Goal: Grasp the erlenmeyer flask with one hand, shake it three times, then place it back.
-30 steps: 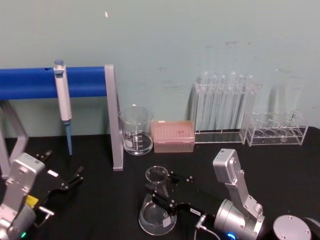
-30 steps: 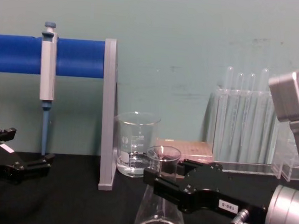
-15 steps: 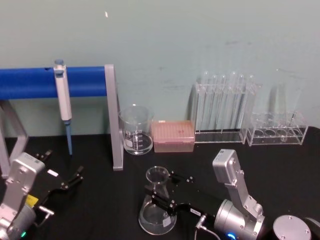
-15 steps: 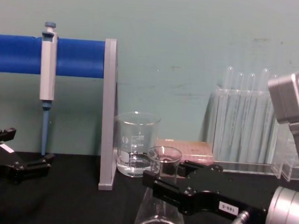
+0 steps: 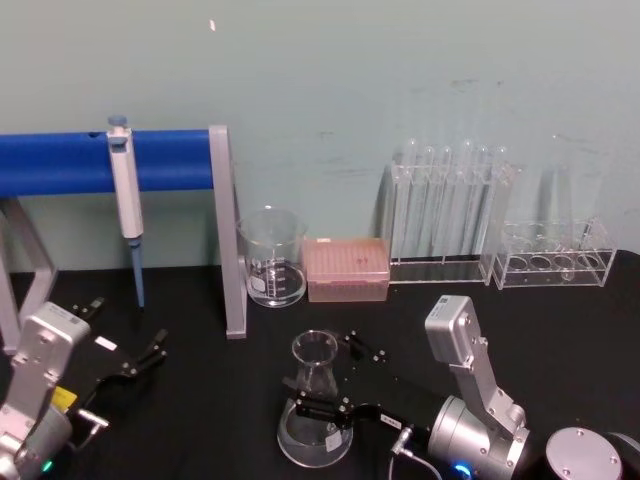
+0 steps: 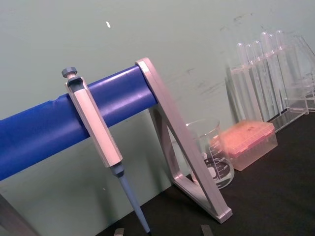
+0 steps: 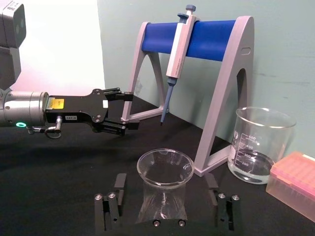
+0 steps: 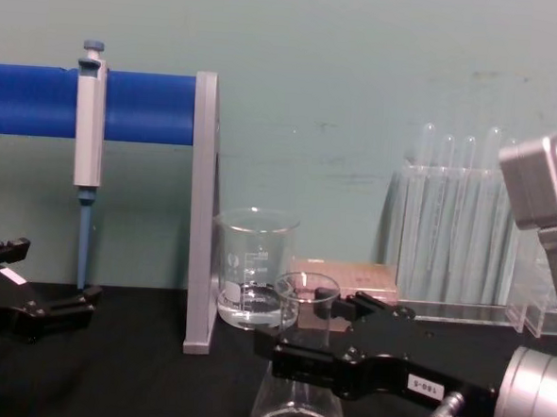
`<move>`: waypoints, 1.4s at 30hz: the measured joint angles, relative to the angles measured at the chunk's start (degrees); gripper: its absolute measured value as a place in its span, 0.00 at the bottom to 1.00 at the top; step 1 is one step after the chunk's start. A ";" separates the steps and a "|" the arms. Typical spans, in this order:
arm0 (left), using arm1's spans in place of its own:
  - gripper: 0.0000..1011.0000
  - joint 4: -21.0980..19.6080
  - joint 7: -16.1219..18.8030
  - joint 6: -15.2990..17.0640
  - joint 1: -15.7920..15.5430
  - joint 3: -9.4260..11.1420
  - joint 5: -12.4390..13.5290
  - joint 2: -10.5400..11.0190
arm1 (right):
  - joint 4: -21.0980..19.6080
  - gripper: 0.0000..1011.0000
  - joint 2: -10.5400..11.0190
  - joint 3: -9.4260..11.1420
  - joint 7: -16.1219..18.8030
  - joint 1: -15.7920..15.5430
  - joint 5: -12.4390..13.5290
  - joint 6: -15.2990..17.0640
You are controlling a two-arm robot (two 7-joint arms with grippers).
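I see the erlenmeyer flask (image 5: 315, 412) standing upright on the black table (image 5: 200, 400), near the front edge and a little right of centre: clear glass, a wide round base tapering up to a narrow neck with a flared, open rim, and I can make out no liquid in it. My right gripper (image 5: 335, 378) reaches in from the right at neck height with its long black jaws spread wide, one on each side of the flask; in the right wrist view the glass (image 7: 164, 189) sits between the two jaws with a clear gap on both sides, so nothing is clamped. From the chest view the flask's rim (image 8: 307, 291) shows just above the black jaw, which carries a small white label. Behind the flask stand the glass beaker (image 5: 272, 258) with a printed scale and, just beside it, a pink tip box (image 5: 346, 270). Farther right are the test tube racks (image 5: 450, 215). To the left, a pipette (image 5: 125, 205) hangs on the blue-barred stand (image 5: 150, 165). My left gripper (image 5: 125, 360) is parked at the left over the table, jaws apart and holding nothing.
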 joint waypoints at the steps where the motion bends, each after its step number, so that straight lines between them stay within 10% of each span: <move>1: 0.99 0.00 0.00 0.00 0.00 0.00 0.00 0.00 | 0.00 0.97 0.00 0.00 0.00 0.00 0.00 -0.01; 42: 0.99 0.00 0.00 0.00 0.00 0.00 0.00 0.00 | -0.10 0.99 -0.06 0.37 1.53 -0.42 2.30 -0.90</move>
